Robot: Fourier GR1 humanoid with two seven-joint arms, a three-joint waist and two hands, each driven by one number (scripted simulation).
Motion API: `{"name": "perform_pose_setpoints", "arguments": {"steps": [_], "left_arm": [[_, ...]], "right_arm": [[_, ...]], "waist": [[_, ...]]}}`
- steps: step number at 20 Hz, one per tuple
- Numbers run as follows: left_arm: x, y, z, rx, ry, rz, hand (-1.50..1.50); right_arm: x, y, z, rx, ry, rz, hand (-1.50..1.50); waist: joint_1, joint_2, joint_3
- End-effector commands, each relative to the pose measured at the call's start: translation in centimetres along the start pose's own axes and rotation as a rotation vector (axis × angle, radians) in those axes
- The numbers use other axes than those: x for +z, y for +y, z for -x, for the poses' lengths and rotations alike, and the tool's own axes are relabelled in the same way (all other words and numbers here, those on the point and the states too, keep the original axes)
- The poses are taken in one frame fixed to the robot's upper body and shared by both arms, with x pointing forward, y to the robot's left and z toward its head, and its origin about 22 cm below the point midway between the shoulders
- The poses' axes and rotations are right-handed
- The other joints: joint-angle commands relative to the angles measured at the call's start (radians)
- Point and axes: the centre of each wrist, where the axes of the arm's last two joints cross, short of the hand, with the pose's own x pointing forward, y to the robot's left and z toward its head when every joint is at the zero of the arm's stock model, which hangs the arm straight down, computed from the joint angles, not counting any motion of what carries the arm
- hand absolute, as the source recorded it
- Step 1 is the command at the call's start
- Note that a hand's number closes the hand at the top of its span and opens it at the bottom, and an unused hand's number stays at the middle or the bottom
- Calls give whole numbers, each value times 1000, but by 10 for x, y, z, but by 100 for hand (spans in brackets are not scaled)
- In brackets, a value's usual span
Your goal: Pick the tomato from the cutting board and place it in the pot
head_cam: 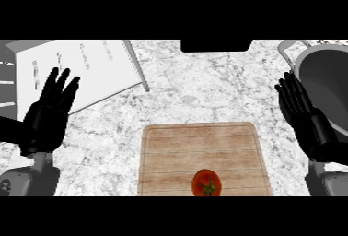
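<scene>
The tomato is lying at the near edge of the cutting board, untouched, while the pot is standing at the far right of the tabletop. The left hand and right hand are hanging open and empty, so the pick is judged not yet begun. Next, one hand, probably the right, is needing to lower and curl around the tomato.

You are looking down at a kitchen. The surface is mottled white and grey stone, like a marble worktop. A wooden cutting board lies on it with a red tomato near its close edge. At the upper right you see a grey metal pot with a loop handle. At the upper left sits a pale ridged tray, much like a sink's draining board.
</scene>
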Motion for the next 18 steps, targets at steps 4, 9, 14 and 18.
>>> {"name": "perform_pose_setpoints", "arguments": {"steps": [4,9,14,18], "left_arm": [[-9,1,-15,-176,-70,-3,0],[-17,5,-19,-228,-72,20,0],[-22,-2,-13,-239,-36,8,0],[-12,17,-26,-242,-50,-14,0]], "right_arm": [[-41,48,-27,-78,-263,-408,150],[-65,47,-7,198,-461,-537,-150],[-77,48,20,-18,-634,-618,-150],[-77,28,9,35,-697,-707,-150]], "waist": [[58,-20,3],[72,-7,3],[50,-13,2],[35,-24,0]]}}
